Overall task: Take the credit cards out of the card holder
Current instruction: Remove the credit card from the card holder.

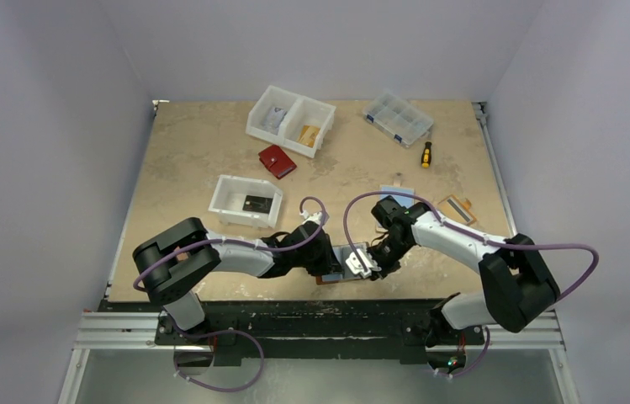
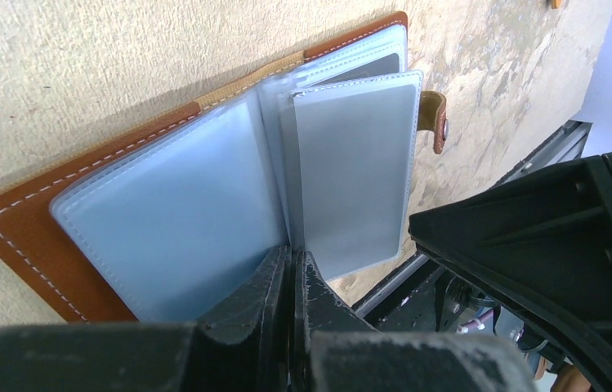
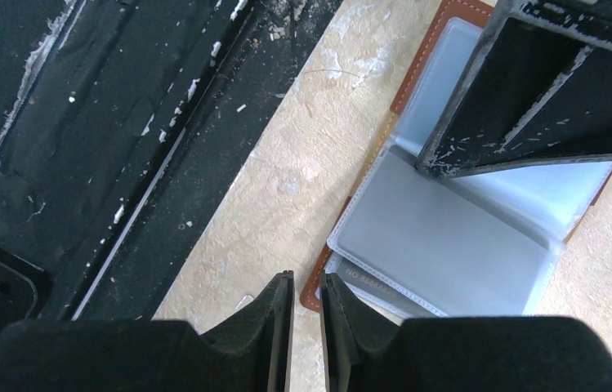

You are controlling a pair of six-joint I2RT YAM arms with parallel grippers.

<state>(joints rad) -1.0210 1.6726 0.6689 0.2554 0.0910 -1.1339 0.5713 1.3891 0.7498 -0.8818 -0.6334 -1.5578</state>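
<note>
The brown card holder [image 2: 16,237] lies open at the table's near edge, its clear plastic sleeves fanned out; it also shows in the top view [image 1: 338,271]. My left gripper [image 2: 292,265] is shut on the edge of one sleeve [image 2: 351,171] near the spine. My right gripper [image 3: 306,282] hangs just above the holder's near corner [image 3: 312,296], its jaws a narrow gap apart with nothing between them. A dark credit card [image 3: 372,283] printed with "NO 8888" shows inside a lower sleeve. The left gripper's fingers [image 3: 531,90] stand over the holder.
A white bin [image 1: 225,202] holding a dark card sits at mid left. A two-part white bin [image 1: 290,119], a red wallet [image 1: 277,162], a clear organiser box [image 1: 396,117], a screwdriver [image 1: 426,154] and a tan holder [image 1: 456,207] lie farther back. The black rail [image 3: 82,122] runs along the table edge.
</note>
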